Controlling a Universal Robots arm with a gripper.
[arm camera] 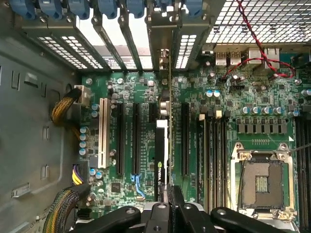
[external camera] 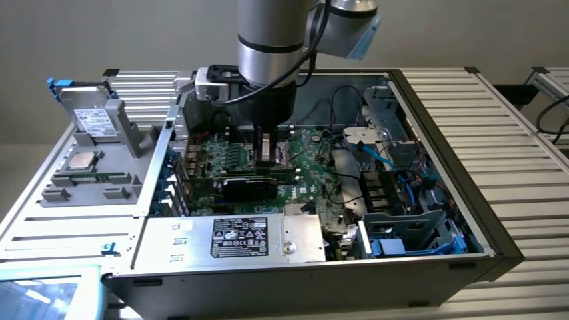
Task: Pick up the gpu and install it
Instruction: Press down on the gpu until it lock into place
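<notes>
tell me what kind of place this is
Likely a lab bench for robotic PC assembly: an open computer case on slatted aluminium table, its motherboard exposed, and the hand over the gpu standing in a slot.

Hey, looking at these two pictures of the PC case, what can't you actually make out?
- Pincer fingertips: cut off by the wrist view's edge, so grip on the gpu is unclear.
- Whether the gpu is fully seated: its edge-on body hides the slot.
- Exterior view: the arm hides the motherboard behind it.
- Power supply label text: too small.
</notes>
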